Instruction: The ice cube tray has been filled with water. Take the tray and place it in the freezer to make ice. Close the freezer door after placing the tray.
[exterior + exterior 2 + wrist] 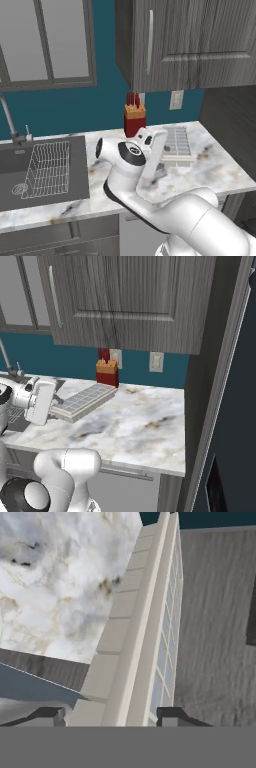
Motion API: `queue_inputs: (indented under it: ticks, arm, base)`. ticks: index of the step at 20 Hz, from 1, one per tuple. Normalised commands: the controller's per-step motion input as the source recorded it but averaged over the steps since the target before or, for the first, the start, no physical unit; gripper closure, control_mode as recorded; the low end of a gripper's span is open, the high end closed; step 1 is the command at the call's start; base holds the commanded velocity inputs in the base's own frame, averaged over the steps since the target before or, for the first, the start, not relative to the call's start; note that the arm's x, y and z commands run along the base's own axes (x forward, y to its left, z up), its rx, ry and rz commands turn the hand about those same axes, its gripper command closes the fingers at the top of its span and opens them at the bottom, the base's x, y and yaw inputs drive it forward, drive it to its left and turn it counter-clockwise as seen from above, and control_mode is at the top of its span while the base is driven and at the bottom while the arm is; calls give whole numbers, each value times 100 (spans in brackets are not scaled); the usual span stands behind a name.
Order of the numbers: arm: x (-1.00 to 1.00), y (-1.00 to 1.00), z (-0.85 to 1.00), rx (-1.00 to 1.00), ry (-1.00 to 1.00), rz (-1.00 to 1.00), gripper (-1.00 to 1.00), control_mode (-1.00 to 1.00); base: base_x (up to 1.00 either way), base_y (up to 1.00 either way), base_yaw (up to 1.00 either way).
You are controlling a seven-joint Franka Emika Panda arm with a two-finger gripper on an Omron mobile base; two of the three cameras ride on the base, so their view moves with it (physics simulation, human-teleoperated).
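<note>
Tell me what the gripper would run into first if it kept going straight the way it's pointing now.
The gripper is shut on the ice cube tray, so the tray leads. Straight ahead, past its far end, the teal wall probably comes first, though depth is hard to judge.

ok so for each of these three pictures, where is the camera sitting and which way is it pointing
Left base view: behind the arm to its left, looking forward and down at the marble counter, sink and knife block; the white arm rises from lower right.
Right base view: behind to the right, facing the counter and wall cabinet; the arm rises from lower left.
Hand view: on the hand, looking along the ice cube tray clamped edge-on between the jaws of the gripper.
Shared: all three show the tray; both base views show the knife block.
</note>
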Motion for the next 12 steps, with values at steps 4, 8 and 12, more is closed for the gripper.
queue_inputs:
  ticks: [4,8,12]
  arm:
    - [0,-34,5,0,-6,0,100,-100]
    - [1,-6,0,0,-2,0,100,-100]
    - [2,0,0,0,0,0,100,100]
  base:
    - [0,0,0]
    - [0,0,0]
    - [0,0,0]
